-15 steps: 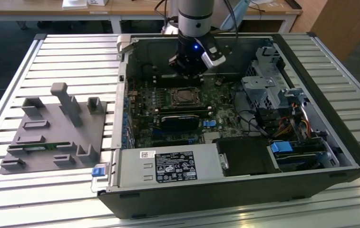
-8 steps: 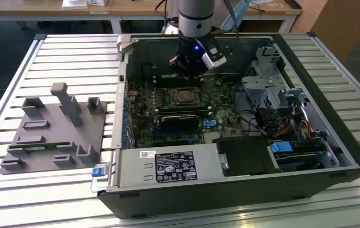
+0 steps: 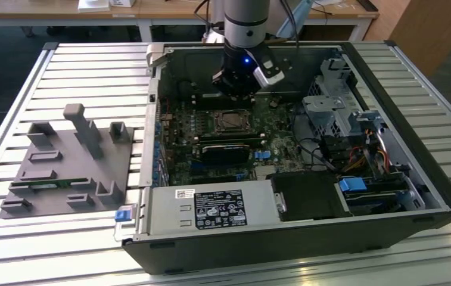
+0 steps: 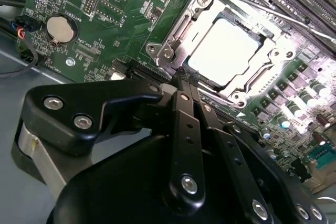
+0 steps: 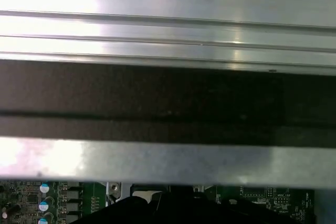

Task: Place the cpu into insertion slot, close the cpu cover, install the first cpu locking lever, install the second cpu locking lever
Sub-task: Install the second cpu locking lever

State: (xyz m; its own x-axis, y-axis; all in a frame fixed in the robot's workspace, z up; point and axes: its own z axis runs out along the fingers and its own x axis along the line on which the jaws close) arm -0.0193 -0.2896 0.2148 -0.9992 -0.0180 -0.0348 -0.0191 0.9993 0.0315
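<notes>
1. An open computer case (image 3: 416, 196) lies on its side on a slatted metal counter (image 3: 82, 71), with the green motherboard (image 3: 182, 128) facing up.
2. The robot arm (image 3: 245, 18) reaches down into the case from the far side in the exterior view.
3. The black end effector (image 4: 185, 80) is clenched: in the second wrist view its two fingers (image 4: 184, 108) run side by side with their tips pressed together, and nothing can be seen held between them.
4. The fingertips sit at the near edge of the cpu socket (image 4: 228, 51), at or touching the metal frame there; actual contact cannot be confirmed.
5. The cpu (image 4: 224, 50), a pale, brightly lit square, lies flat inside the socket just beyond the fingertips.
6. The cpu cover (image 4: 202, 6), a silvery metal frame with an open window, lies down around the cpu.
7. A thin metal locking lever (image 4: 262, 4) runs along the far side of the socket; whether it is latched cannot be told.
8. A round coin battery (image 4: 59, 29) sits on the board, well apart from the socket.
9. In the exterior view, a grey fixture tray (image 3: 70, 167) with upright blocks rests on the counter to the exterior view's left of the case.
10. The first wrist view shows metal slats (image 5: 168, 19) and a strip of green board (image 5: 47, 200).
</notes>
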